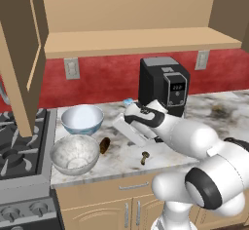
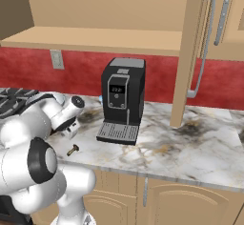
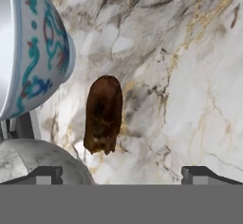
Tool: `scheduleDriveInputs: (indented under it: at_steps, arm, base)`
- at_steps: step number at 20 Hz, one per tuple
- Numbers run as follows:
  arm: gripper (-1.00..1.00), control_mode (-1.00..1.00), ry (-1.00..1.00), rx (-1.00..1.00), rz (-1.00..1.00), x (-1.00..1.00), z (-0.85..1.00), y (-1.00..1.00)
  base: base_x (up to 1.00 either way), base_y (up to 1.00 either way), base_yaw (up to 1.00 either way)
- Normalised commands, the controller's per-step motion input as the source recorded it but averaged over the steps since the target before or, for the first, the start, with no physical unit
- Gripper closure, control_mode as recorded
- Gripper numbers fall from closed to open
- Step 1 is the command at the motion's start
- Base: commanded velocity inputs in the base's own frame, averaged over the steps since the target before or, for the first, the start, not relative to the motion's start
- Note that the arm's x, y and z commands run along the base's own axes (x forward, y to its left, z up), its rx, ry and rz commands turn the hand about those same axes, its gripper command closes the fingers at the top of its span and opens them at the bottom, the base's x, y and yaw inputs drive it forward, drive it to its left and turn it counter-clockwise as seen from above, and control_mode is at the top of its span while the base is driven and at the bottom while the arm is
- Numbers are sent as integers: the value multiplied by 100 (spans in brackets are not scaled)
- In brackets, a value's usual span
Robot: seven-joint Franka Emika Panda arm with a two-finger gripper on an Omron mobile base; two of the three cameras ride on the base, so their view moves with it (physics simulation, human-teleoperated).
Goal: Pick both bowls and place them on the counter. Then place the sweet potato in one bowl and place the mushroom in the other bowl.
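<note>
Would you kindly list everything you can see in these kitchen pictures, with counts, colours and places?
patterned bowl: one, white with blue pattern, pale blue inside, on the counter near the stove.
grey bowl: one, mottled grey, on the counter in front of the patterned bowl.
sweet potato: one, dark brown, on the counter just right of the grey bowl.
mushroom: one, tan-brown, near the counter's front edge.
counter: one, white-grey marble with brown veins.
coffee machine: one, black, at the back of the counter.
stove: one, dark grates, left of the counter.
wall outlets: two, pale, on the red backsplash.
pincer: one, dark tips apart, aimed at the sweet potato.
</note>
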Motion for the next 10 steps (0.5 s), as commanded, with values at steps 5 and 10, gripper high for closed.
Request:
scheduleDriveInputs:
  at_steps: [5, 10]
  arm:
    - [-100, -100, -7, 0, 6, 11, -19, 24]
    - [-100, -100, 0, 0, 1, 17, -11, 21]
  base:
    - [0, 0, 0]
    - [0, 0, 0]
